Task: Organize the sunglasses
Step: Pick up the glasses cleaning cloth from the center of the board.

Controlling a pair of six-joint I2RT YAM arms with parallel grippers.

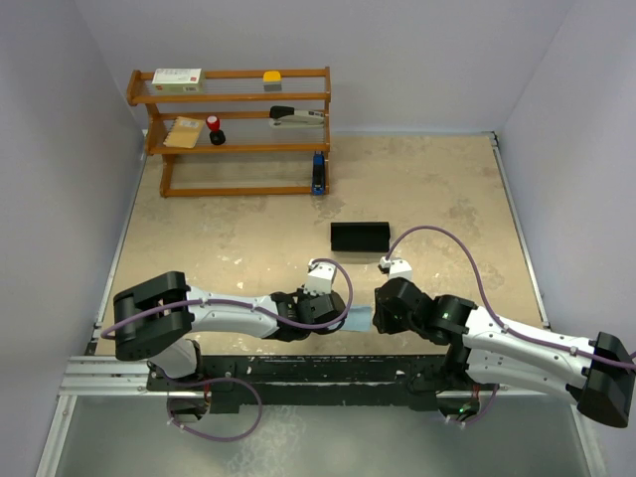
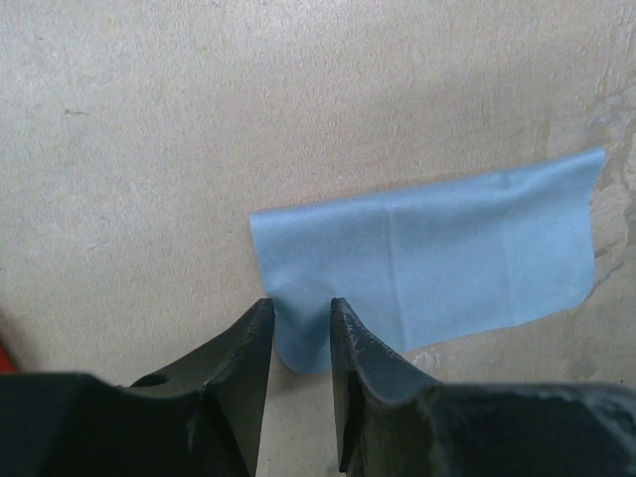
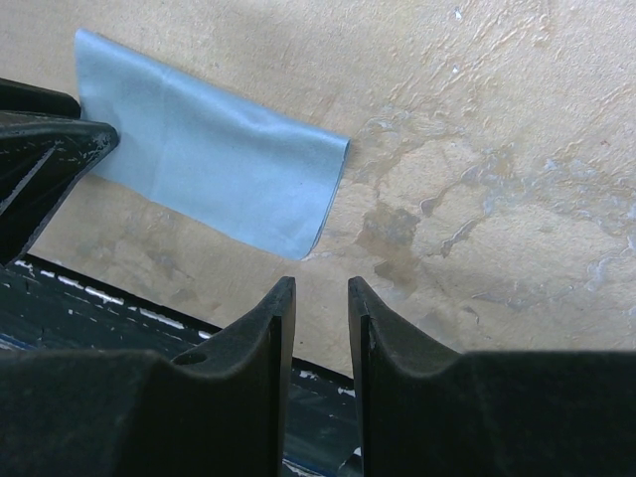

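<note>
The red sunglasses do not show clearly in any view; only a red sliver (image 2: 3,346) sits at the left edge of the left wrist view. A folded light blue cloth (image 1: 360,319) lies flat on the table between my two grippers. My left gripper (image 1: 338,316) is narrowly open, and its tips (image 2: 301,303) straddle the cloth's near left corner (image 2: 447,268). My right gripper (image 1: 379,306) is narrowly open and empty (image 3: 321,283), just short of the cloth's right corner (image 3: 209,159). The black case (image 1: 360,237) lies closed farther back.
A wooden shelf rack (image 1: 238,97) stands at the back left with boxes, a stapler and small items. A blue object (image 1: 318,174) leans at its right foot. The dark rail at the table's front edge (image 3: 99,308) runs just below the cloth.
</note>
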